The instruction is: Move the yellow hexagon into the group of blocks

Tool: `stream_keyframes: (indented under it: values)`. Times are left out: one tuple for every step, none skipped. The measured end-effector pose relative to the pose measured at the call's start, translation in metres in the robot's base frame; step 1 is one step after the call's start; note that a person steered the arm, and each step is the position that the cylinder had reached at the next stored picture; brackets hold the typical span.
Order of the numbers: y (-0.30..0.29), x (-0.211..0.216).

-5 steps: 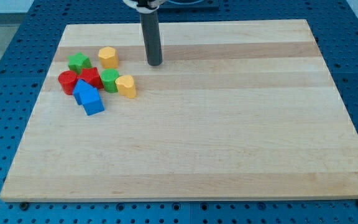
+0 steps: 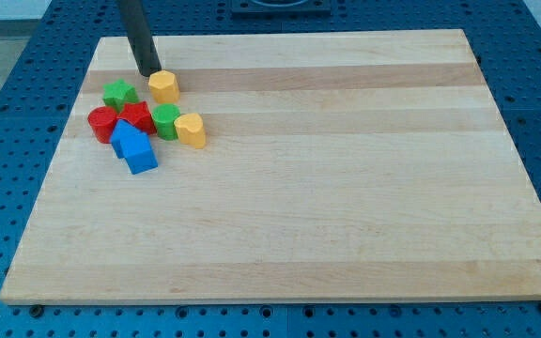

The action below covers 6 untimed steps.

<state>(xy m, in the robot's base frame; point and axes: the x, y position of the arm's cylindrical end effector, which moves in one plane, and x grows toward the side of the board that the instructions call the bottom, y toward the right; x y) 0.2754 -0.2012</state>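
The yellow hexagon [image 2: 164,86] sits near the view's upper left on the wooden board [image 2: 346,188], a small gap above the cluster. The cluster holds a green star [image 2: 119,94], a red cylinder [image 2: 102,123], a red block [image 2: 137,116], a green block [image 2: 166,121], a yellow heart [image 2: 191,130] and two blue blocks [image 2: 135,146]. My tip [image 2: 148,72] is just up and left of the yellow hexagon, close to its edge, and to the upper right of the green star.
The board lies on a blue perforated table [image 2: 7,141]. The board's top edge runs just above my tip and its left edge is close to the cluster.
My tip has moved left, from the right of the yellow hexagon to its upper left. The blocks have not moved.
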Motion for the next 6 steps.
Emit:
stream_keyframes:
  values:
    - [0.000,0.008]
    - [0.004,0.008]
    - [0.026,0.005]
    - [0.043,0.005]
    - [0.042,0.015]
    - [0.040,0.035]
